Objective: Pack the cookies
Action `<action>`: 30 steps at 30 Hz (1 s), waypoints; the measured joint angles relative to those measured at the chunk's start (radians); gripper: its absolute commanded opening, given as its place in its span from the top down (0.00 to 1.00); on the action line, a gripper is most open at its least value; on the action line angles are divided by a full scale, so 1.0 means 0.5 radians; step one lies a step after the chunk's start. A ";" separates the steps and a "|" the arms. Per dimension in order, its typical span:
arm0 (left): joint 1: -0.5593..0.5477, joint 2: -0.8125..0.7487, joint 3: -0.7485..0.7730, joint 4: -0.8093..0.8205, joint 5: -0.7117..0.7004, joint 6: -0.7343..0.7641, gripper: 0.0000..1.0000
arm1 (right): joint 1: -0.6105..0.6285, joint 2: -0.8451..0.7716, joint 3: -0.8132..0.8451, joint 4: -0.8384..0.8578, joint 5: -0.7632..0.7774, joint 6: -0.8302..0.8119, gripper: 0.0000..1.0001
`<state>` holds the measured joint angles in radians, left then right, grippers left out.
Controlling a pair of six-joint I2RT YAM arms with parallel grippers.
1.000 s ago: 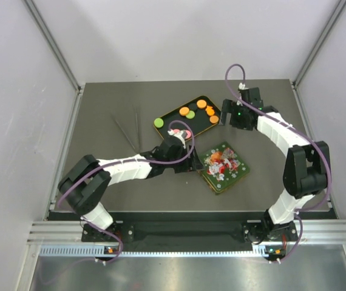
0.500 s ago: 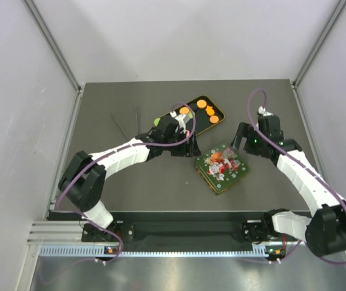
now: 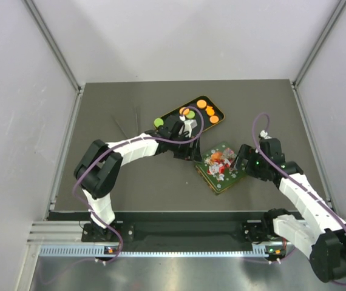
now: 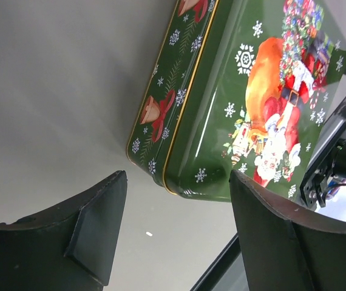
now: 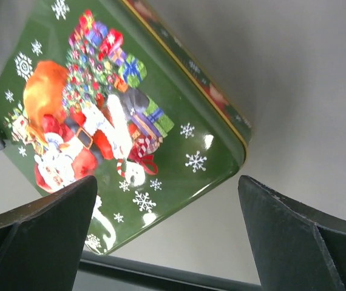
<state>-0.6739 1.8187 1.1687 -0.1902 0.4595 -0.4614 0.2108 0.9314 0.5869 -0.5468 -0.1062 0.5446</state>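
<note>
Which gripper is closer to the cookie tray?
Left. The left gripper hangs on the tray's near side, by the tin's left corner; the right gripper is across the tin, farther off.

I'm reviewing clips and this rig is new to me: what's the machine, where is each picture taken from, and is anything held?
Two jointed robot arms stand at a grey table. One picture looks down from above; the other two come from a camera on each wrist. A green square metal tin with a Santa picture lies between the left gripper and right gripper, both open and holding nothing. Small flat round cookies, orange and green, lie on a black oblong tray.
</note>
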 measured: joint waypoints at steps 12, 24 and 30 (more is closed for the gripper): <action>0.005 0.033 -0.172 0.343 0.091 -0.218 0.41 | 0.000 0.075 -0.178 0.230 -0.145 0.124 0.00; 0.037 0.028 -0.498 0.996 0.109 -0.593 0.55 | -0.008 0.255 -0.167 0.437 -0.111 0.176 0.00; 0.021 0.042 -0.521 1.089 0.035 -0.671 0.67 | 0.024 0.362 -0.099 0.494 -0.018 0.193 0.00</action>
<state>-0.6632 1.8397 0.9081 0.3546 0.4770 -0.7971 0.2226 1.1126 0.5373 -0.2996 -0.1150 0.6411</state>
